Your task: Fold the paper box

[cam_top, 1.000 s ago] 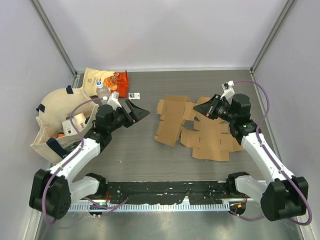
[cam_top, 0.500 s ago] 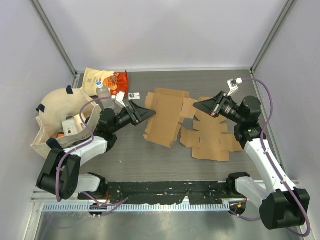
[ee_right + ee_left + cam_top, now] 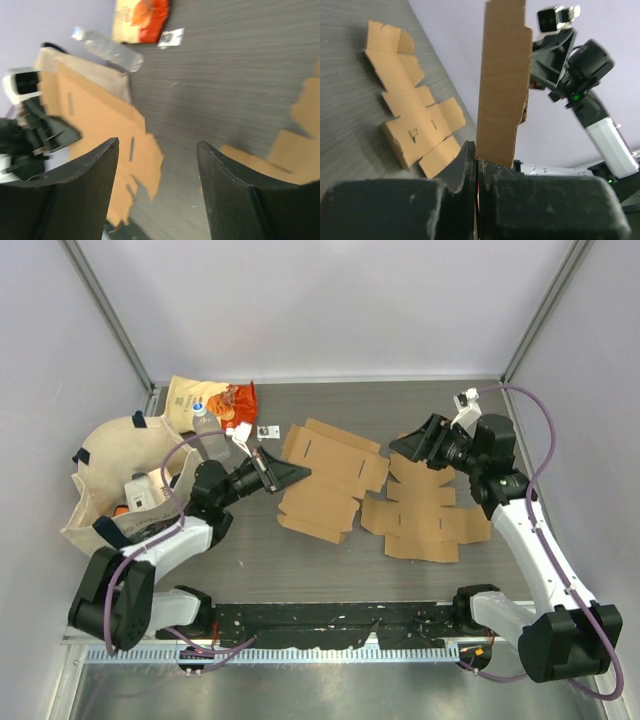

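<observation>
Shifting leftward, the flat box blank (image 3: 335,480) is being pinched by closed left fingers (image 3: 464,167); right fingers (image 3: 85,190) are hanging open; nothing folded yet.

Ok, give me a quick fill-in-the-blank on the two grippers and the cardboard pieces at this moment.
1. The left gripper is ____ on the edge of the raised cardboard blank.
2. The right gripper is ____ and holds nothing.
3. The second cardboard blank lies ____ on the table, below the right arm.
Missing words: shut; open; flat.
</observation>
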